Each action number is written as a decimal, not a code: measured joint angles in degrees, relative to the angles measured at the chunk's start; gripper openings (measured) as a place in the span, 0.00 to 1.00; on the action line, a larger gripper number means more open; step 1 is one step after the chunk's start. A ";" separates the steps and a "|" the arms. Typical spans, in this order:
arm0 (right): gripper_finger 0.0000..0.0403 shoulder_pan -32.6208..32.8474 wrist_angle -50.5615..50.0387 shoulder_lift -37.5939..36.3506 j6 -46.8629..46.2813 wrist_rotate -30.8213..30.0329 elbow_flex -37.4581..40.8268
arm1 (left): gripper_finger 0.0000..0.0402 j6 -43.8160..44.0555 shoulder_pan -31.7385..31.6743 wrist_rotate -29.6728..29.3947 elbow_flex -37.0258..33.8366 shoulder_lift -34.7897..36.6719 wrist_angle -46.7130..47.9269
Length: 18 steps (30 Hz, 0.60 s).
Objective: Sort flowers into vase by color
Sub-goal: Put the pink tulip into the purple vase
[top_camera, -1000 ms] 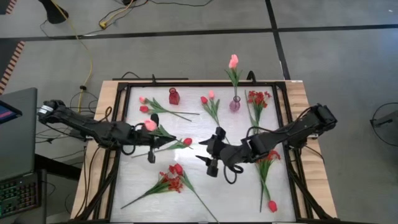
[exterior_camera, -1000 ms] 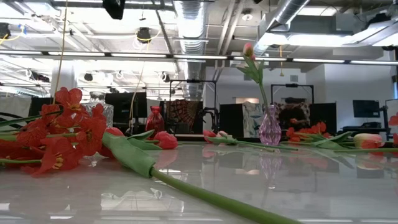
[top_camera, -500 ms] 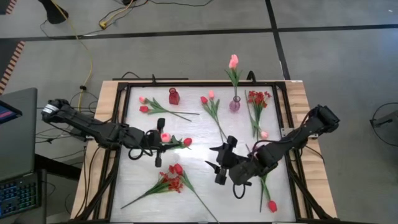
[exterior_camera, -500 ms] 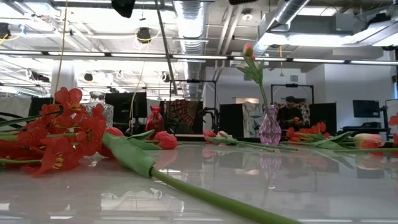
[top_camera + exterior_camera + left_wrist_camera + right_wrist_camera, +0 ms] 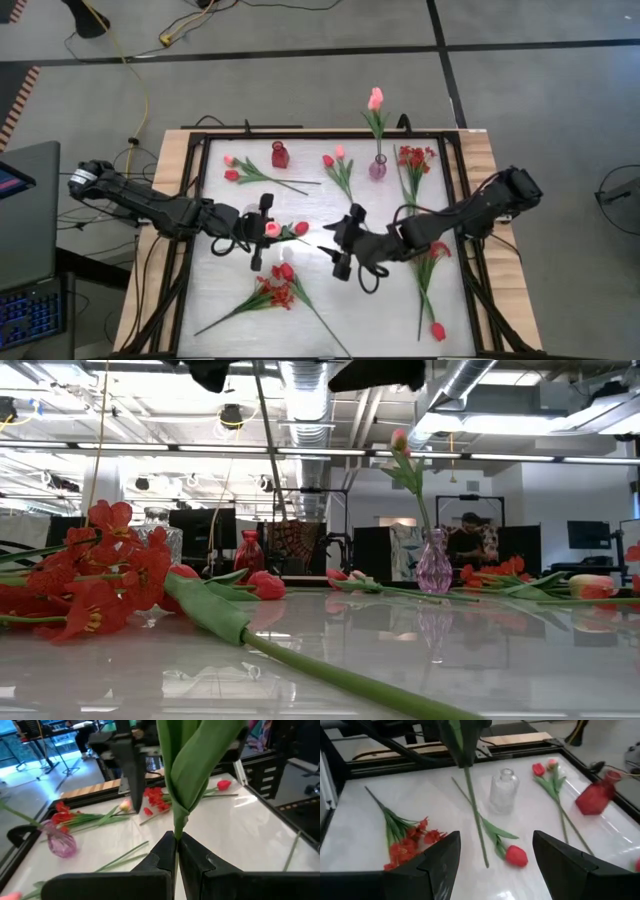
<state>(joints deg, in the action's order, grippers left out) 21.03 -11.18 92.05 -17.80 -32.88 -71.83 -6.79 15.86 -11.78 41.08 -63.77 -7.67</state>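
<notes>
My left gripper (image 5: 266,232) is shut on a pink tulip (image 5: 270,229) over the table's middle left. Its bloom points up and its green leaves (image 5: 192,765) rise above the fingers. My right gripper (image 5: 325,243) stands open and holds nothing, right of the tulip and facing it. Below the tulip a red tulip (image 5: 516,855) lies flat on the table beside a clear glass vase (image 5: 503,790). At the far side stand a red vase (image 5: 280,155) and a purple vase (image 5: 378,166) that holds one pink tulip (image 5: 375,98). My left gripper pinches the pink tulip's stem just below where the leaves branch off (image 5: 176,832), between its two fingers. The fingers come nearly level from the table's left and lie across the stem. The tulip is upright, and its long stem (image 5: 475,815) hangs slanted below the fingers.
Loose flowers lie around: a red spray (image 5: 278,290) near the front, a pink and red pair (image 5: 232,168) at the far left, another pair (image 5: 335,160) by the purple vase, a red spray (image 5: 414,158) at the far right, and a long stem with a red bloom (image 5: 437,330) at the near right.
My left gripper has carried the pink tulip toward the table's right and a little toward the near edge, and has rolled slightly. My right gripper swung toward the near right and came back to about where it was, open throughout.
</notes>
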 joint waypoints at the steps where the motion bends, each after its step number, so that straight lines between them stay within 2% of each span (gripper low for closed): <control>1: 0.68 -0.50 1.06 0.00 0.42 0.97 0.00 | 0.00 0.19 0.00 0.26 0.00 0.00 -0.20; 10: 0.68 -4.49 11.56 3.32 6.89 12.09 -0.12 | 0.00 0.71 0.00 1.47 -0.02 0.00 -3.77; 18: 0.68 -5.81 17.90 6.61 10.58 14.55 -0.04 | 0.00 1.93 -0.12 3.06 -0.04 -1.79 -5.63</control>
<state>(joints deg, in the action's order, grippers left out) 15.22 6.72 98.66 -7.22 -18.33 -71.88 -4.86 15.74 -8.73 41.04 -65.56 -13.30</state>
